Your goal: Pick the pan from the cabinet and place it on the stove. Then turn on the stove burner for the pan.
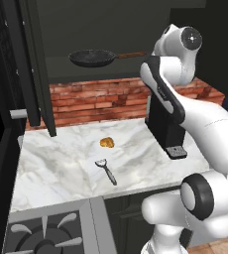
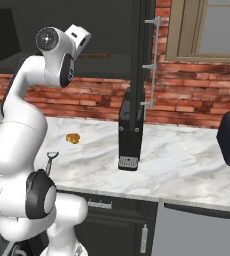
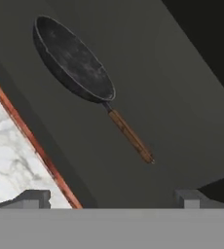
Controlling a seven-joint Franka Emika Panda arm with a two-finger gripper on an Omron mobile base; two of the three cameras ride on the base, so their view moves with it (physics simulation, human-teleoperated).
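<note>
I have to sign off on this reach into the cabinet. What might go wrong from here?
1. The pan offers only a thin handle, lying slantwise to the open gripper; a poorly aligned grasp may slip or tip the pan.
2. The open cabinet door stands between the pan and the stove; the carried pan might strike it.
3. The peeler and coffee machine lie below that path.
</note>
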